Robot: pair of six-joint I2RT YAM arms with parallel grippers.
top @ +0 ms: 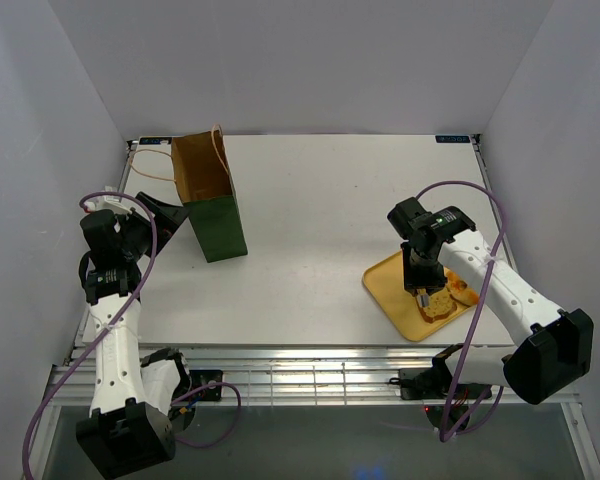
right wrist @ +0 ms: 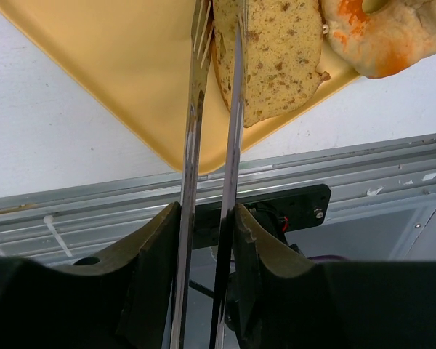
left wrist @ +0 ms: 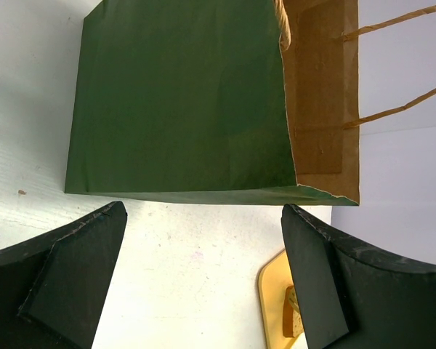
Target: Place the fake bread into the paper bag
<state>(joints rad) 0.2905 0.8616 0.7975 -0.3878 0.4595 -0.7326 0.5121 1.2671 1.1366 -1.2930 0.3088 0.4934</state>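
Note:
The paper bag (top: 212,205) stands upright at the back left, dark green outside and brown inside; in the left wrist view the paper bag (left wrist: 182,102) fills the top. My left gripper (top: 165,210) is open just left of it, nothing between its jaws (left wrist: 203,218). My right gripper (top: 420,275) is shut on long metal tongs (right wrist: 192,145). The tong arms reach onto the yellow tray (right wrist: 116,58), and the left edge of the speckled bread slice (right wrist: 280,58) lies between their tips. A round orange-tinged bun (right wrist: 381,33) lies right of the slice.
The tray (top: 400,290) sits at the table's near right edge, next to the metal rail (right wrist: 94,211). One of the bag's cord handles (top: 150,165) sticks out to its left, the other is at its right rim. White walls enclose the table on three sides.

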